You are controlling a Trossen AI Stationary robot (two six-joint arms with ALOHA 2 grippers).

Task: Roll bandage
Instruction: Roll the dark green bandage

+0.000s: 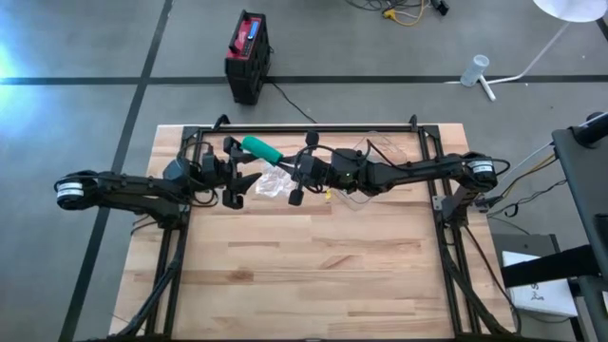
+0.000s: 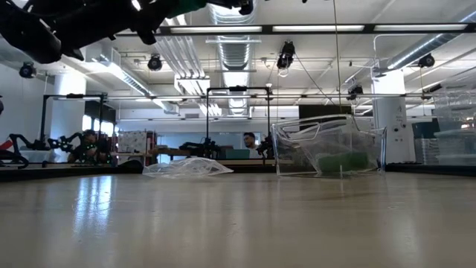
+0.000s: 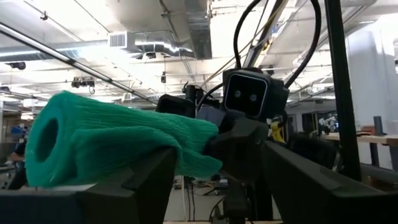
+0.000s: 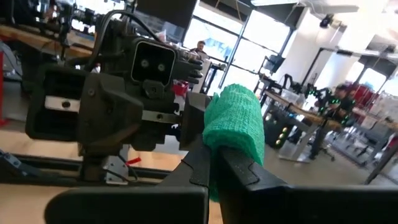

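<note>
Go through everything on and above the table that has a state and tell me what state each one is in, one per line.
Green rolled knit bandage: rolled up, held in the air between both arms.
Right hand: shut on the bandage's end.
Left hand: open, bandage lying across one finger.
Clear plastic box: upright on the table.
Crumpled clear plastic wrapper: empty, lying flat.

A grey concrete floor (image 1: 76, 47) is showing across the top of the high view, crossed by dark seams. A black and red case (image 1: 248, 54) is standing on it at upper centre, and a white lamp stand (image 1: 532, 47) is leaning in at the upper right. In the low view, fluorescent strips (image 2: 297, 28) are glowing beside silver ducts (image 2: 178, 56) overhead, and a white pillar (image 2: 387, 119) is rising at the right.
</note>
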